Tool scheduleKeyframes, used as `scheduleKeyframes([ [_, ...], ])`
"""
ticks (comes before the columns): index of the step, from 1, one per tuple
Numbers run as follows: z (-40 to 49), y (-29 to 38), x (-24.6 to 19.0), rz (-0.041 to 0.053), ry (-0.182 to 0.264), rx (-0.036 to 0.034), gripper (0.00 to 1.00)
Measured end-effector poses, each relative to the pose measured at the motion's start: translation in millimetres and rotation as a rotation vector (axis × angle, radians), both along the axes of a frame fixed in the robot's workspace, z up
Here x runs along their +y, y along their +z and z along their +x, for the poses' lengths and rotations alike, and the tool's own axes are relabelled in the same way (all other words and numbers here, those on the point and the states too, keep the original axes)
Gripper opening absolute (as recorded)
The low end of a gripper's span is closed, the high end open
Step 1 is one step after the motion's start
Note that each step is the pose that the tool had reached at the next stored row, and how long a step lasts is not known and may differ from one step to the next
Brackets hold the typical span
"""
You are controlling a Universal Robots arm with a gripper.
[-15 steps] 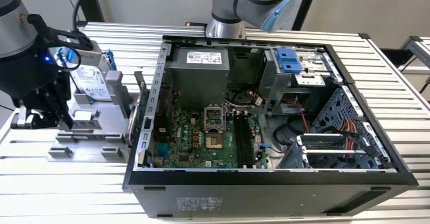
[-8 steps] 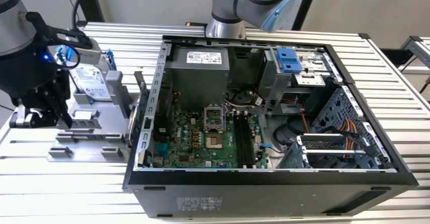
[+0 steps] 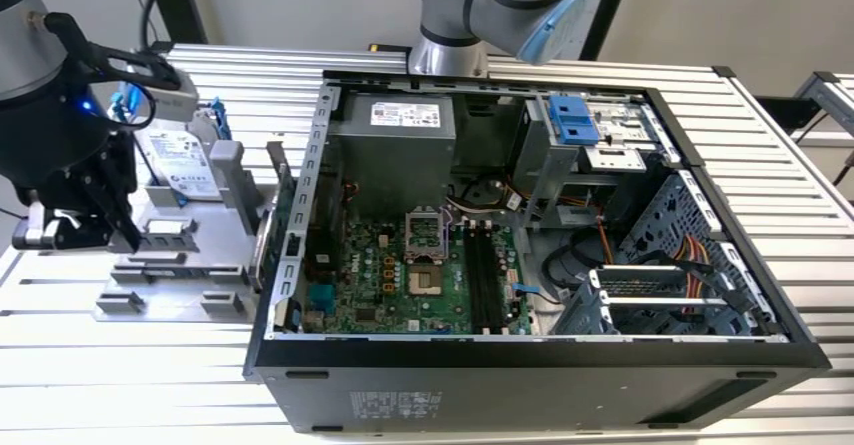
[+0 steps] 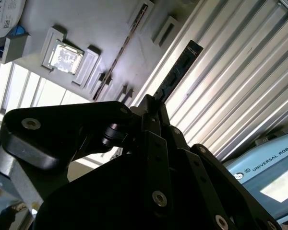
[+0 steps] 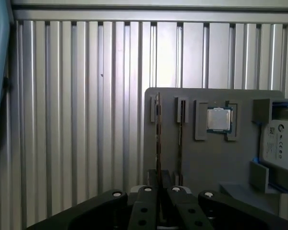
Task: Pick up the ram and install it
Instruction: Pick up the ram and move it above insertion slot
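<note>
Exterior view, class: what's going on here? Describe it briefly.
A robot arm holds its hand over the grey parts tray beside the open computer case. In the first wrist view the hand is lined up with the ram, which is lifted clear of the tray's holders. It is gripped between the fingers. The motherboard's long black slots look empty.

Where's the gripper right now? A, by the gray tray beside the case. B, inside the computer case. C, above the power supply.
A: in the exterior view the gripper sits at the gray tray, on the exterior view's left of the case.
</note>
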State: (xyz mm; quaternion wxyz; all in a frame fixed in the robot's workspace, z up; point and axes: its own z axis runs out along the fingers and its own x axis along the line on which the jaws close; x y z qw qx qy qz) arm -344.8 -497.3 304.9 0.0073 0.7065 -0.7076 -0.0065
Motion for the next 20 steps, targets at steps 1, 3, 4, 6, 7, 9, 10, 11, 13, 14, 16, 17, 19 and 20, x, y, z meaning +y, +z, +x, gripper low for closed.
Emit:
scheduleKeyframes([
  [1, 0.0, 1.0, 0.0, 0.0000, 0.000, 0.0001, 0.00],
  [3, 0.0, 2.5, 0.0, -0.0002, 0.000, 0.0000, 0.00],
  [4, 0.0, 3.1, 0.0, -0.0002, 0.000, 0.0000, 0.00],
  [6, 0.0, 5.1, 0.2, -0.0007, 0.000, 0.0001, 0.00],
  [7, 0.0, 6.2, 0.2, -0.0009, 0.000, 0.0000, 0.00],
  [9, 0.0, 7.2, 0.3, -0.0014, 0.000, -0.0002, 0.00],
  [10, 0.0, 7.4, 0.3, -0.0017, 0.000, -0.0002, 0.00],
  [11, 0.0, 7.8, 0.4, -0.0022, 0.000, -0.0001, 0.00],
  [13, 0.0, 9.4, 0.4, -0.0027, 0.000, 0.0002, 0.00],
  [14, 0.0, 10.3, 0.5, -0.0027, 0.000, 0.0000, 0.00],
  [16, 0.0, 12.1, 0.5, -0.0026, 0.000, 0.0000, 0.00],
  [17, 0.0, 13.2, 0.5, -0.0027, 0.000, 0.0000, 0.00],
  [19, 0.0, 13.5, 0.6, -0.0027, 0.000, -0.0002, 0.00],
  [20, 0.0, 13.5, 0.6, -0.0028, 0.000, -0.0002, 0.00],
])
